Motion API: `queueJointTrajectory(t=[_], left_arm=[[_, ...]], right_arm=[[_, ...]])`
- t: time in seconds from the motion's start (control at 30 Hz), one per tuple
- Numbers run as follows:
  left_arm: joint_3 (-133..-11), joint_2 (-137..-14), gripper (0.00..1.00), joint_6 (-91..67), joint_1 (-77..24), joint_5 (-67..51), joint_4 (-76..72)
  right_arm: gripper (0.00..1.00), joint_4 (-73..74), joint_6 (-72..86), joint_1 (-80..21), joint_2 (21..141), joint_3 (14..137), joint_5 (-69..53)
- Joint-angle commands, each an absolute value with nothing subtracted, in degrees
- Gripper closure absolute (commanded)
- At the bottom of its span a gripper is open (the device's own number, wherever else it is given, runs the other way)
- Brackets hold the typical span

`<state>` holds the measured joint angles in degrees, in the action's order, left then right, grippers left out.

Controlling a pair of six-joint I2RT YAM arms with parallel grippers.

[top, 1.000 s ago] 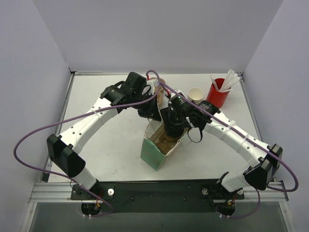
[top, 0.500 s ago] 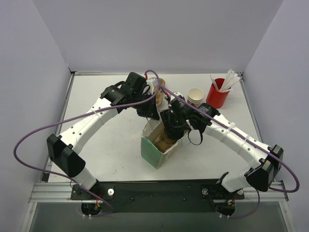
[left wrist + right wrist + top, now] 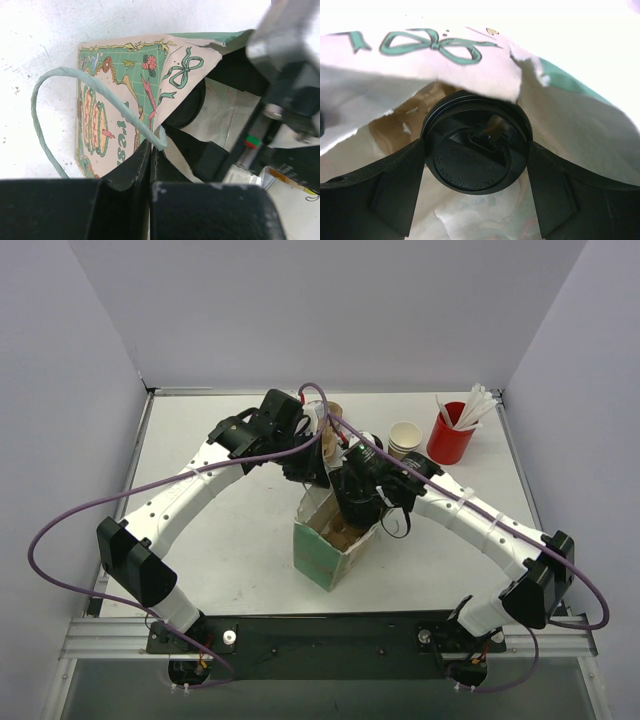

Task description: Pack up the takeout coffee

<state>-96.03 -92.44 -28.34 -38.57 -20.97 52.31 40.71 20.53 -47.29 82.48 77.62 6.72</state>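
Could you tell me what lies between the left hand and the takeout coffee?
Left wrist view: the paper bag's flap, pinched by the left hand, screens the takeout coffee.

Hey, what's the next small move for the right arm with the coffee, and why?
Probably lower the right gripper straight down a little. It is shut on the takeout coffee, which sits just inside the mouth of the paper bag, with a flap overlapping its black lid, while the left gripper pinches the bag's edge open.
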Motion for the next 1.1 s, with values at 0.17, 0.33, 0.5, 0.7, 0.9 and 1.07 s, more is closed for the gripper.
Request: queueJointTrajectory(t=[0.17,0.33,0.5,0.7,0.9,1.07], left_arm=[[-96.77,-90.18,1.00,-26.89,-38.93,-21.27,51.77],[-97.21,-90.00,1.00,-26.46,-39.29,-20.74,52.03],[-96.51,-88.42,1.00,-27.07,-40.07,-17.32,50.90],[-95.89,-87.71,1.00,-28.12,-40.69,-13.28,49.92],[-92.73,-86.14,1.00,-29.97,-41.66,-6.43,46.15],[-86.85,-82.18,1.00,-33.74,-41.66,-2.20,39.83]], right_arm=[[0.41,39.55,20.65,-46.06,86.22,79.01,9.67],[0.42,39.64,21.27,-45.79,86.57,78.93,8.53],[0.42,39.64,22.23,-45.79,84.38,75.94,7.56],[0.42,41.83,23.55,-45.97,85.25,79.09,6.77],[0.43,44.38,25.66,-45.97,87.36,81.82,6.94],[0.44,49.48,27.07,-45.88,92.18,89.64,9.22]])
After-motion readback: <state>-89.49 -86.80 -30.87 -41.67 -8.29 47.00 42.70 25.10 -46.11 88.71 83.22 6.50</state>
